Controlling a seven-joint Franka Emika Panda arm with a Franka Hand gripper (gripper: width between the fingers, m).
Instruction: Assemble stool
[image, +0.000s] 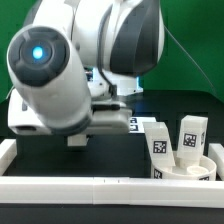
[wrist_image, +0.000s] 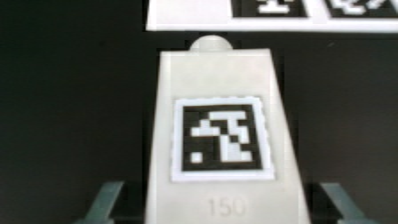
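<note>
A white blocky stool leg (wrist_image: 221, 110) with a black-and-white tag fills the wrist view, lying on the black table between my fingers (wrist_image: 114, 203). My gripper (wrist_image: 222, 208) is shut on the leg, one finger on each side of its wide end. In the exterior view the arm's body hides most of this leg. The round dish-like seat (image: 200, 172) sits at the exterior view's lower right. Two more tagged legs (image: 158, 148) (image: 192, 135) stand upright at the seat.
The marker board (wrist_image: 196, 12) lies just beyond the held leg's rounded tip. White border rails (image: 90, 188) run along the front and the exterior view's left of the black table. The big white arm (image: 60, 70) blocks much of the exterior view.
</note>
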